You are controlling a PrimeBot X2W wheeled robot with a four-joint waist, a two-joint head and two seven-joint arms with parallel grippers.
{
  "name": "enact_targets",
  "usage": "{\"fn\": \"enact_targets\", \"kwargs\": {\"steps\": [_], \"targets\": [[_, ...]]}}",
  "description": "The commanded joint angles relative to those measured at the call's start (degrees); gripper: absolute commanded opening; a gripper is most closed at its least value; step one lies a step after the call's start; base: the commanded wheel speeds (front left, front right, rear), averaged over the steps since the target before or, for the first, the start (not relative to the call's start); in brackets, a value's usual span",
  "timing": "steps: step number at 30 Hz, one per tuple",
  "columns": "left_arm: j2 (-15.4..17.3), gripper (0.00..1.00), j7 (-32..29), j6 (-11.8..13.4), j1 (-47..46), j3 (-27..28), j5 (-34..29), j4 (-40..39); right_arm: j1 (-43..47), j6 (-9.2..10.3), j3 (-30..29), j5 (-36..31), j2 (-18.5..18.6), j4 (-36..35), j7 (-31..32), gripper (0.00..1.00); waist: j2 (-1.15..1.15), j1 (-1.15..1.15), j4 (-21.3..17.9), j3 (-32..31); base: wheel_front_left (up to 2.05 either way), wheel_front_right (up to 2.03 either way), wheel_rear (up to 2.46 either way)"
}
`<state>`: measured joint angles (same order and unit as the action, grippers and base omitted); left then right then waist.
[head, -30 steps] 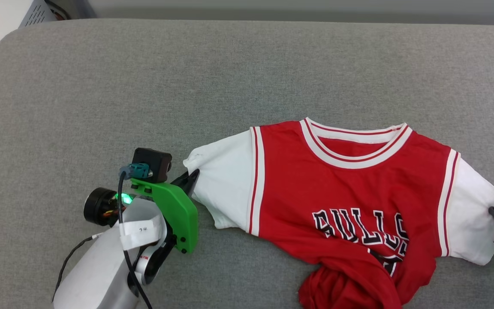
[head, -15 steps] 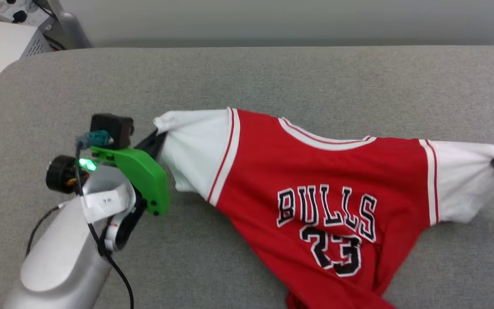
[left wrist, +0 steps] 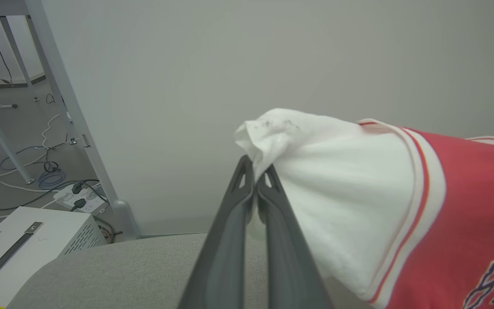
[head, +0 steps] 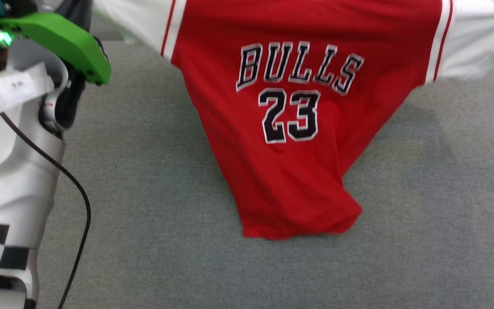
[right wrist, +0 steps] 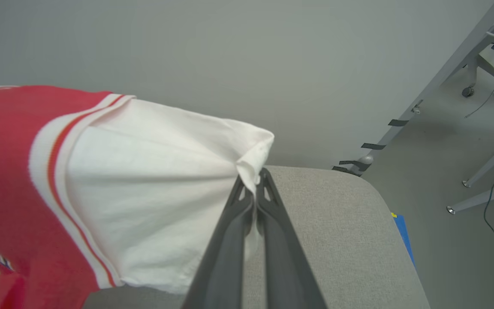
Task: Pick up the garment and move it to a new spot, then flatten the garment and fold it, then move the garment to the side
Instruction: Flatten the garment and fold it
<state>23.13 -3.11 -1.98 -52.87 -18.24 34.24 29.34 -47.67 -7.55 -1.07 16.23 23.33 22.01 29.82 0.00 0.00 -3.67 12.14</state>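
Your red jersey T-shirt (head: 290, 171) hangs spread between the two arms above the grey fabric-covered desk (head: 152, 240). Its chest faces the head camera, with "BULLS" and 23 reading upright. The red body tapers down to a bunched hem. From the head view you cannot tell whether that hem touches the desk or hangs just clear of it. A soft shadow lies on the desk beside it.

The left pincer (left wrist: 255, 171) is pressed fully together on the tip of the left sleeve (left wrist: 337, 193), with a small tuft of white cloth standing past the fingertips. Below it you see a rounded corner of the desk by the wall. A white metal box (left wrist: 24, 244) sits just beside that corner, and a power strip (left wrist: 75, 195) lies with cables on the floor.

The right pincer (right wrist: 253, 182) is likewise clamped tight, on the cuff of the right sleeve (right wrist: 152, 184), and the cloth creases toward the grip. It hangs above the desk's other rounded corner by the wall.

In the head view the left forearm (head: 11, 171) rises along the desk's left edge, carrying a green bracket (head: 58, 38) and a black cable (head: 79, 206).
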Motion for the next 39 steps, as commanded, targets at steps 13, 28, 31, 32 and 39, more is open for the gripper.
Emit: {"fn": "enact_targets", "kwargs": {"steps": [13,28,31,32,39], "targets": [[0.42,0.0,10.84,-2.53,-31.3,-1.74,-7.34,17.02,-32.05,0.06,1.33,-10.7,-1.36,11.68,-16.56,0.0,0.0,0.0,-0.93,14.58,0.0,0.0,0.0],[-1.61,0.0,17.13,-3.95,-43.21,-3.58,-9.25,27.31,-47.71,0.06,4.54,-15.66,-5.72,25.56,-26.72,0.0,0.0,0.0,-1.09,21.91,0.0,0.0,0.0],[-2.12,0.0,17.46,-4.46,-41.79,-3.49,-8.24,29.45,-47.24,0.06,5.39,-14.95,-6.42,28.74,-28.39,0.0,0.0,0.0,-1.11,22.56,0.0,0.0,0.0],[-2.38,0.0,17.57,-4.65,-41.04,-3.36,-7.68,30.2,-46.91,0.06,5.64,-14.43,-6.77,29.94,-29.07,0.0,0.0,0.0,-1.05,22.75,0.0,0.0,0.0],[-4.03,0.0,17.95,-5.43,-33.39,-3.67,-3.81,33.09,-41.53,0.06,8.54,-10.03,-8.69,35.59,-33.85,0.0,0.0,0.0,-0.65,22.31,0.0,0.0,0.0]]}}
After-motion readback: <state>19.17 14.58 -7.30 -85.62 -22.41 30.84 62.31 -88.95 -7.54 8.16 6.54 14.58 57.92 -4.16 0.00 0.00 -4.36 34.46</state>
